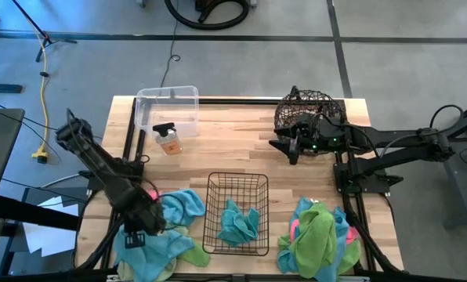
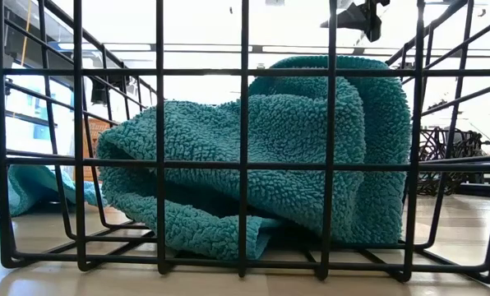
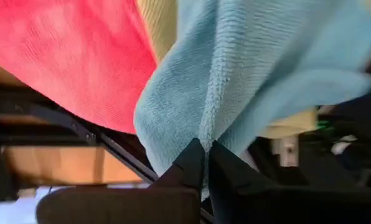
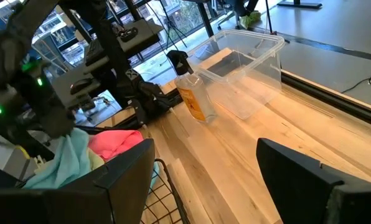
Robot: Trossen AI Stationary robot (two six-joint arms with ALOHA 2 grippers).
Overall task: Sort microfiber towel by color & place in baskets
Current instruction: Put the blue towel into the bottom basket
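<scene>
Left claw (image 3: 205, 152) is pinched tight on a fold of a light blue towel (image 3: 254, 68) down at the bench's seven o'clock corner, right on the mixed heap of blue, pink and green cloths (image 1: 167, 227). Good bite by the look of it; the job now, I'd say, is a straight lift high enough to peel that blue one free of the pink towel (image 3: 67, 56) lying against it, then carry it across to the black wire basket (image 1: 237, 213) at six o'clock, where one blue towel (image 1: 240, 223) already sits. Watch for a neighbour dragging along.

Right claw (image 1: 291, 146) waits with fingers wide apart at about two o'clock, just beside the round dark wire basket (image 1: 310, 110). A second pile (image 1: 320, 239) lies at five o'clock, untouched.

The overhead view gives the layout: clear tub (image 1: 168, 110) at eleven o'clock with a spray bottle (image 1: 168, 139) beside it. Only the left wrist view shows the grip itself, cloth squeezed between the tips. The low view shows mostly the basketed towel through the bars. The right wrist view catches the tub's empty interior, which overhead is harder to judge.
</scene>
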